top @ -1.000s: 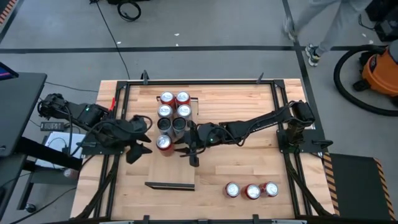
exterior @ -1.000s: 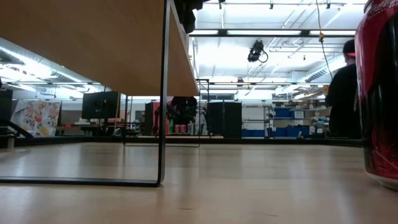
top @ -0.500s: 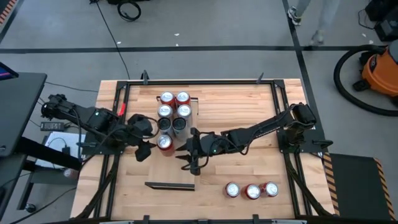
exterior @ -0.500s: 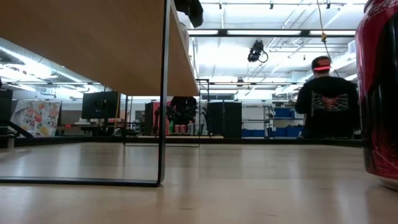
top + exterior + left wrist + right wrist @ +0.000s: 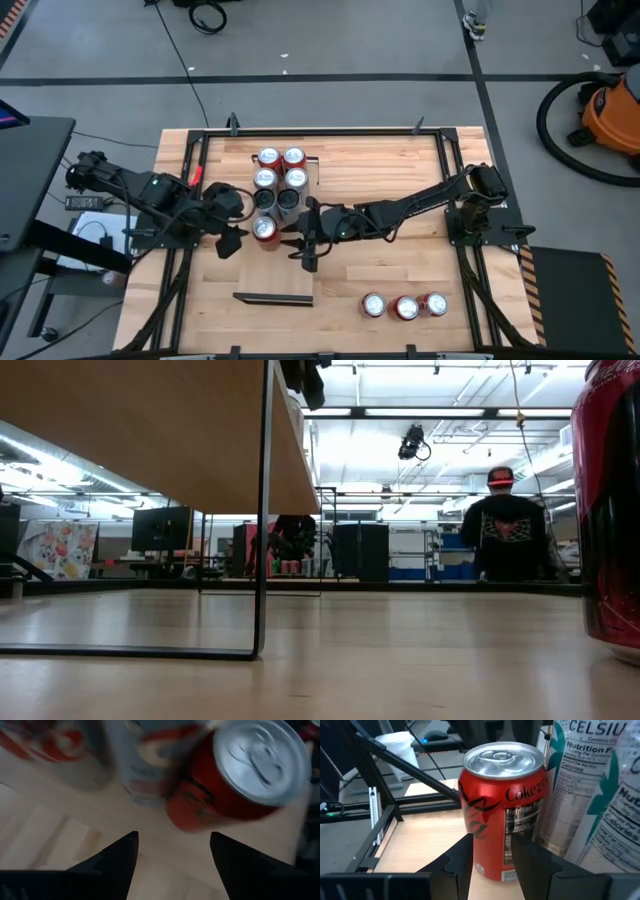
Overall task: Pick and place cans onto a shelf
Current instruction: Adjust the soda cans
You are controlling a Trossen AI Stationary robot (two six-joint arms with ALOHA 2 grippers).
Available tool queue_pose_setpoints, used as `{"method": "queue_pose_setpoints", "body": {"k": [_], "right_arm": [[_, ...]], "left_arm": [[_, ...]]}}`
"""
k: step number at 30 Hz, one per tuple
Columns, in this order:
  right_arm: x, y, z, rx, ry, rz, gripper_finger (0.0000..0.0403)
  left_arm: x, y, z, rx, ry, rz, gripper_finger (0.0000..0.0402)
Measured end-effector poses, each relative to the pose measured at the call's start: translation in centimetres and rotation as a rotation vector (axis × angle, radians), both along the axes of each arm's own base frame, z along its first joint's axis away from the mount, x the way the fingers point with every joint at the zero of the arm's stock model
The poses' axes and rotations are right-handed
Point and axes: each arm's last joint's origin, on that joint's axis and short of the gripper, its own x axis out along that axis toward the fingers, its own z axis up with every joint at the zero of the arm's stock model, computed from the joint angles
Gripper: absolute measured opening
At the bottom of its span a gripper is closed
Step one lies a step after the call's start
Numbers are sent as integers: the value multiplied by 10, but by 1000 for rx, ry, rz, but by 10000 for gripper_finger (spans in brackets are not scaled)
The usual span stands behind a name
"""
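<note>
Several cans [image 5: 278,180], red, silver and black, stand in two rows on the shelf [image 5: 270,272], a long light board. The nearest is a red can [image 5: 263,229], upright at the rows' near end. My left gripper [image 5: 232,240] hovers open just left of it. In the left wrist view the can [image 5: 235,775] lies beyond the fingers [image 5: 120,857], untouched. My right gripper [image 5: 300,250] hangs just right of the can with its fingers partly open. The can [image 5: 500,815] stands a little ahead of it.
Three red cans [image 5: 405,306] stand on the table near its front right. One of them [image 5: 610,510] fills the low view's right edge. The shelf's dark rail [image 5: 265,510] stands on the table. White cans [image 5: 590,785] crowd the red can's far side. A person [image 5: 510,535] stands in the room.
My left gripper has tipped further downward and sunk slightly beside the red can, and is still moving. My right gripper has swung a little at the wrist. The cans have stayed in place.
</note>
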Motion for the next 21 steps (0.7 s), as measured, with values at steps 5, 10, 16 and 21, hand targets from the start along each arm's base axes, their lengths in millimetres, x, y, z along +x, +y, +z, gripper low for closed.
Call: {"method": "queue_pose_setpoints", "body": {"k": [5, 10, 16, 21], "right_arm": [[1, 1, 4, 12, -45, -9, 141], [-1, 6, 3, 33, -37, -70, 133], [-1, 4, 3, 26, -33, -73, 125], [5, 4, -3, 45, -47, -43, 125]], "left_arm": [[-2, -3, 4, -74, -2, -56, 258], [0, -7, 9, -93, -56, -77, 258], [0, -6, 9, -17, -78, -31, 258], [-1, -4, 8, 14, -69, -15, 258]]}}
